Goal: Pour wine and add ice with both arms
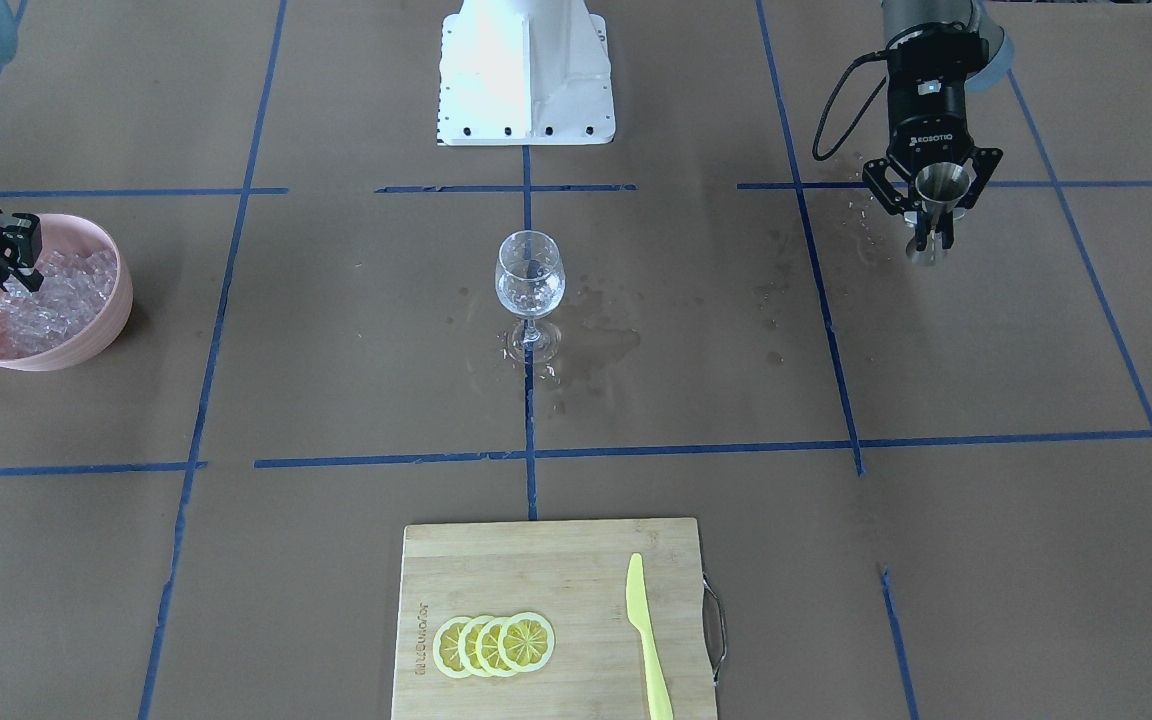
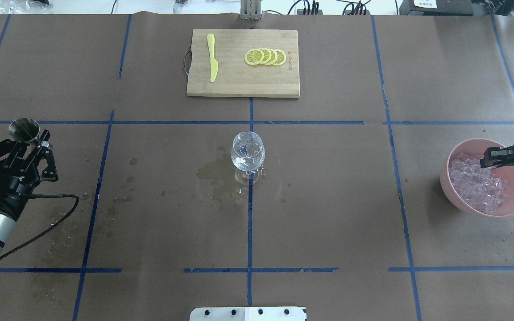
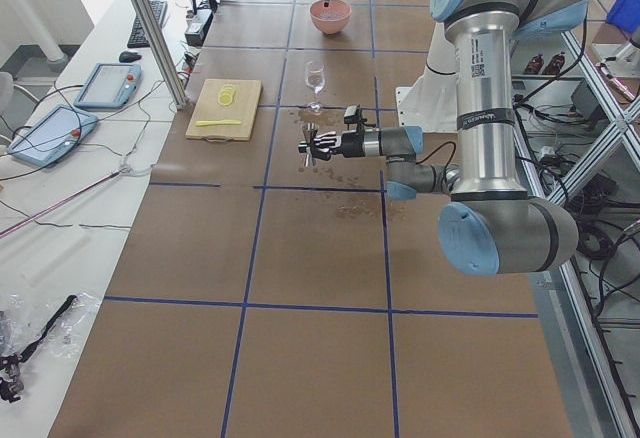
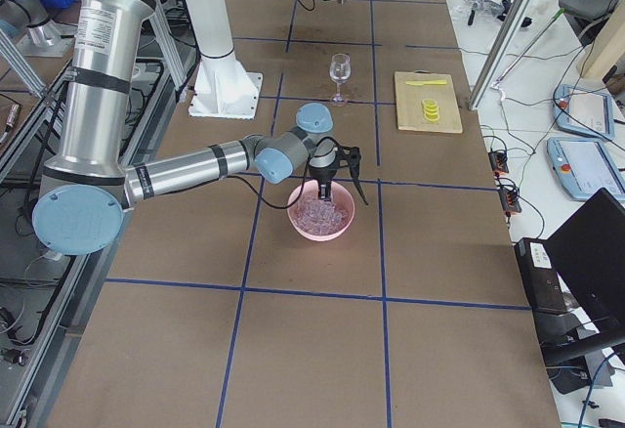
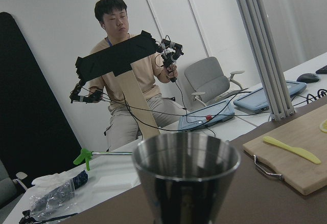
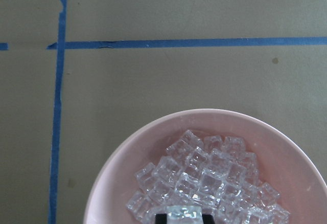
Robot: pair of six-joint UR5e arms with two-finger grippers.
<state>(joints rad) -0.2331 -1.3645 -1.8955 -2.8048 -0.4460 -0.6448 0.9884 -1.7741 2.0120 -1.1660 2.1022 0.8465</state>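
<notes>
The wine glass (image 1: pixel 530 285) stands upright at the table's middle, and also shows in the overhead view (image 2: pixel 247 154). It seems to hold a little clear liquid. My left gripper (image 1: pixel 933 235) is shut on a steel jigger (image 1: pixel 939 190) and holds it upright near the table's left side (image 2: pixel 24 129). The jigger's inside (image 5: pixel 186 173) looks dark, and I cannot tell whether it holds liquid. My right gripper (image 1: pixel 24 278) reaches down into a pink bowl (image 1: pixel 101 330) full of ice cubes (image 1: pixel 56 300). In the right wrist view its fingertips (image 6: pixel 162 217) close on one cube (image 6: pixel 185 213).
A bamboo cutting board (image 1: pixel 536 560) with lemon slices (image 1: pixel 494 645) and a yellow knife (image 1: pixel 646 640) lies at the far edge from the robot. Wet patches (image 1: pixel 606 345) mark the paper around the glass and under the jigger. The white base block (image 1: pixel 526 75) stands behind the glass.
</notes>
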